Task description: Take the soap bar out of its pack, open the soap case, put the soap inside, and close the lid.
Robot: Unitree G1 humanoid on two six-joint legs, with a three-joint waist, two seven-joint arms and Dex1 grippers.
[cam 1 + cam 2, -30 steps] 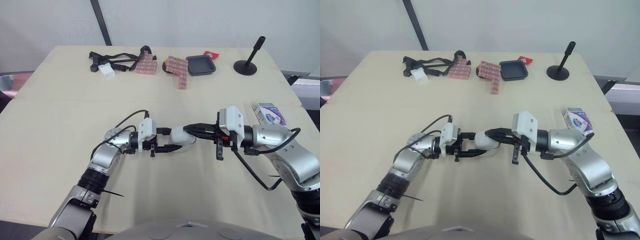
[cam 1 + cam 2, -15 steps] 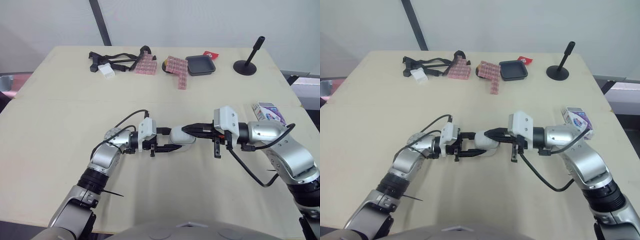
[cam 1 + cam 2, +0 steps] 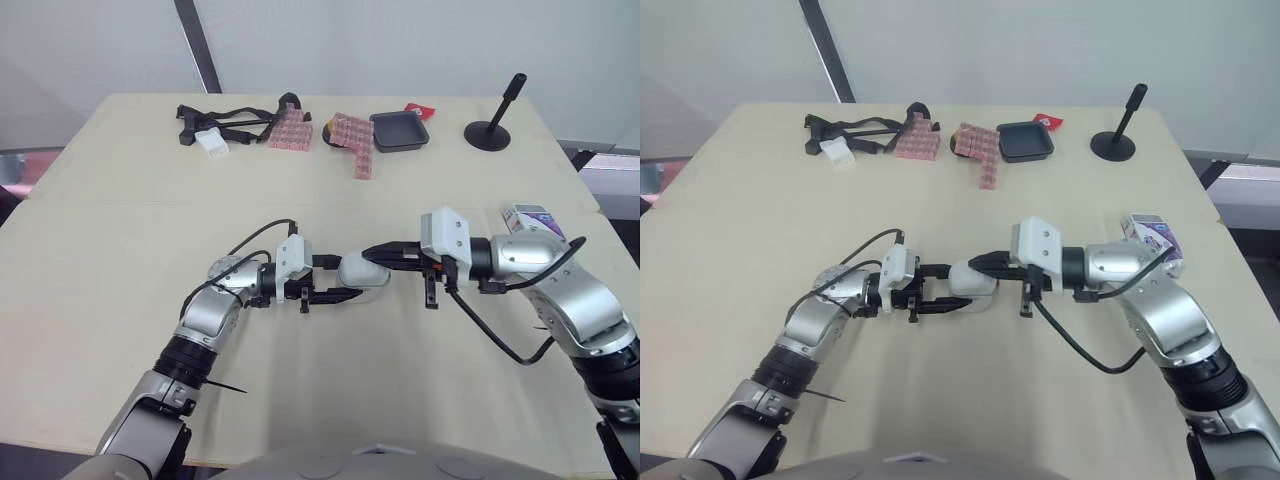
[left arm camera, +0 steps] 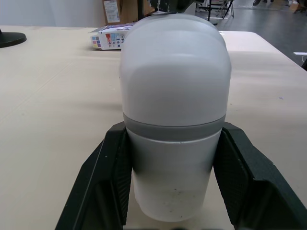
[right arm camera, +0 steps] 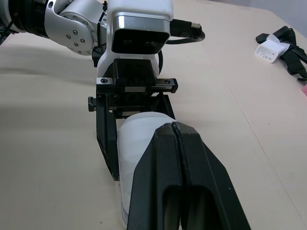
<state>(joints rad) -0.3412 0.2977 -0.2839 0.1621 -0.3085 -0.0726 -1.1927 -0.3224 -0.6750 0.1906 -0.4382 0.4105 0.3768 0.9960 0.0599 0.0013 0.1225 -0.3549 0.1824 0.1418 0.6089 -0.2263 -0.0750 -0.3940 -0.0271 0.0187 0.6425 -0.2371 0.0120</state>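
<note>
**As the left claw clamps the white rounded plastic soap case with a grey band, the right claw sits shut at its lid**

Where the two arms meet near the middle of the pale beige table, the soap case is upright, its domed lid end turned up. Whether it touches the tabletop or hangs just above it cannot be told. The left claw holds it by the base half, one black finger pressed to each flank, as the left wrist view shows. The grey band runs unbroken between base and lid, so the case is closed.

The right claw reaches in from the other side with its two black fingers pressed flat together, a thin seam between them and nothing caught there. Their joined tip lies over the upper side of the lid; contact cannot be confirmed.

The white and purple cardboard soap pack lies near the table's right edge, just behind the right forearm and well apart from the case.

Along the far edge stand a black square tray, a black post on a round base, two pink patterned packets, a tangle of black straps and a small white block.
</note>
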